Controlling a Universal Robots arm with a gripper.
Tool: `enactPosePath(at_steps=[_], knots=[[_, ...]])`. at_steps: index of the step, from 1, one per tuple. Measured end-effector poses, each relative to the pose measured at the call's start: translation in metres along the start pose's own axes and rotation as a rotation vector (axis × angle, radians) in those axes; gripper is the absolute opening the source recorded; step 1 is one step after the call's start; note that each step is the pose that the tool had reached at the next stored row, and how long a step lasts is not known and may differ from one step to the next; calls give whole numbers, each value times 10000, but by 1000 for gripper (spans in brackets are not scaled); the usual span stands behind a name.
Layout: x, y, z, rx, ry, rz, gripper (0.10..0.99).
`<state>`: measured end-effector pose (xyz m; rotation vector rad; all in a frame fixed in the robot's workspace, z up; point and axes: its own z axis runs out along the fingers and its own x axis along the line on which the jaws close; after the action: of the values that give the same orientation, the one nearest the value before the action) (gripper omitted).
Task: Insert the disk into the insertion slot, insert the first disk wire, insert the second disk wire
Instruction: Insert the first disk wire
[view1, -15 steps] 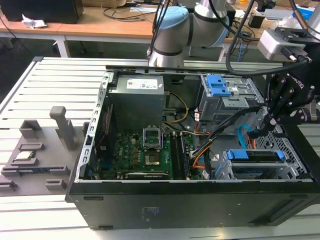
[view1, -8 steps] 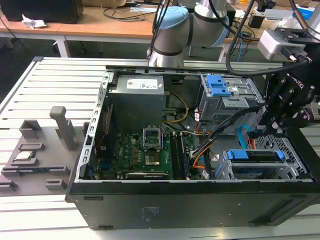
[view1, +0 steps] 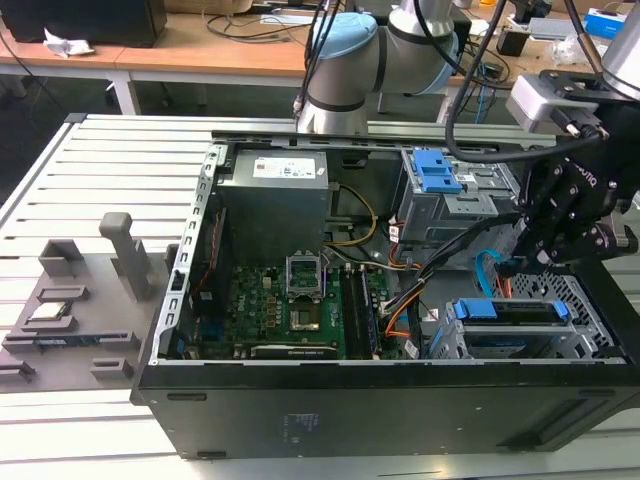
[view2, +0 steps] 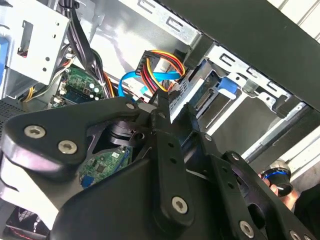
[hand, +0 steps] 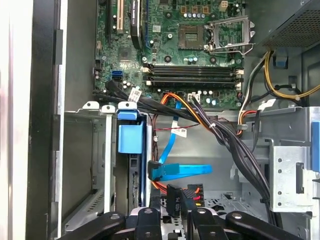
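Already lodged in the drive cage (view1: 592, 298) at the case's corner: the disk (view1: 512, 312). Next to the black plug (hand: 174, 197) of the first wire, just beside it: the claw (hand: 175, 214). Right next to that plug: the light-blue cable (hand: 182, 170). Crowding alongside: 1 black cable bundle (hand: 235, 150).

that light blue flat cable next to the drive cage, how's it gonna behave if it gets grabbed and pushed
Likely floppy: the light-blue cable folds and loops on itself in the first wrist view. Probably very light, being thin and flat. Pushed mid-length, it would likely buckle rather than move as one piece.
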<state>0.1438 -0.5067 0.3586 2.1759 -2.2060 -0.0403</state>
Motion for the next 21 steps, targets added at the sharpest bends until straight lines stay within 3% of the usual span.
enactPosePath(at_steps=[2, 5, 10, 12, 17, 20, 21], knots=[[-5, -1, 23, 0, 13, 1, 302], [-5, -2, 44, 2, 133, 7, 302], [-5, -2, 44, 2, 162, 8, 286], [-5, -2, 44, 2, 173, 8, 169], [0, -3, 44, 3, 187, 9, 169], [119, -4, 47, 3, 187, 9, 169], [202, -6, 50, 2, 188, 9, 169]])
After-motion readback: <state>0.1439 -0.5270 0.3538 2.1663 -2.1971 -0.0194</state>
